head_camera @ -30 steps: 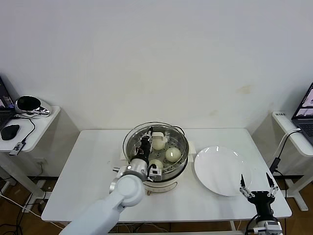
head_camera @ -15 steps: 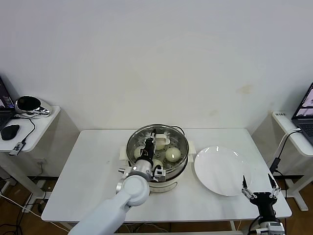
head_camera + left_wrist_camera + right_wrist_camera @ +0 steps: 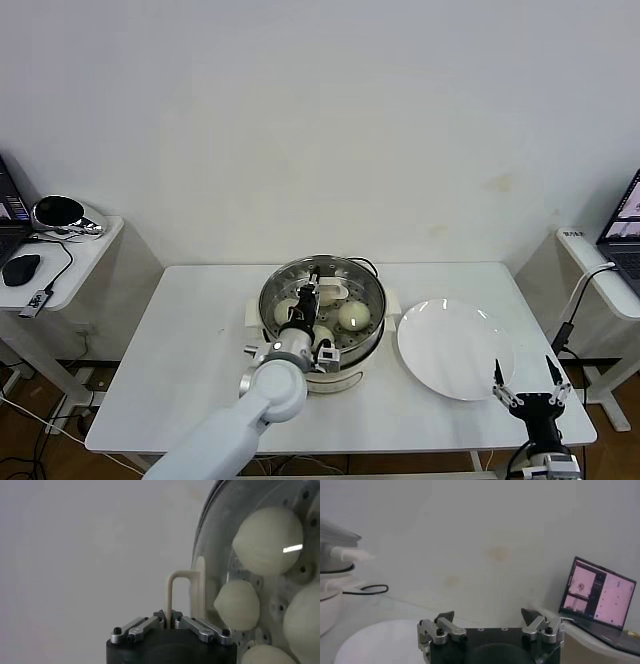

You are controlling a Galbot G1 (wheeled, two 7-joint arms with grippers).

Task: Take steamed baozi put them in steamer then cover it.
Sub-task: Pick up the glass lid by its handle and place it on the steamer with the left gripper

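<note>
The steamer (image 3: 340,362), a shiny steel pot on a white base, stands mid-table. The cover (image 3: 368,292), a clear glass lid with a metal rim, lies over the pot's mouth. My left gripper (image 3: 309,291) is shut on the lid's cream-white handle (image 3: 329,289). In the left wrist view the jaws (image 3: 168,614) pinch the handle's thin loop (image 3: 171,582). Steamed baozi (image 3: 352,315) show through the glass on the perforated tray; several also show in the left wrist view (image 3: 267,540). My right gripper (image 3: 532,384) is open and empty at the table's front right corner.
A flat white plate (image 3: 455,348) lies right of the steamer, just ahead of the right gripper, and shows in the right wrist view (image 3: 375,640). The steamer's power cord (image 3: 367,589) trails behind it. Side desks with a laptop (image 3: 597,597) flank the table.
The lid, held by my left gripper, shifted right from an offset position and now sits centred over the pot. The right gripper sank slightly.
</note>
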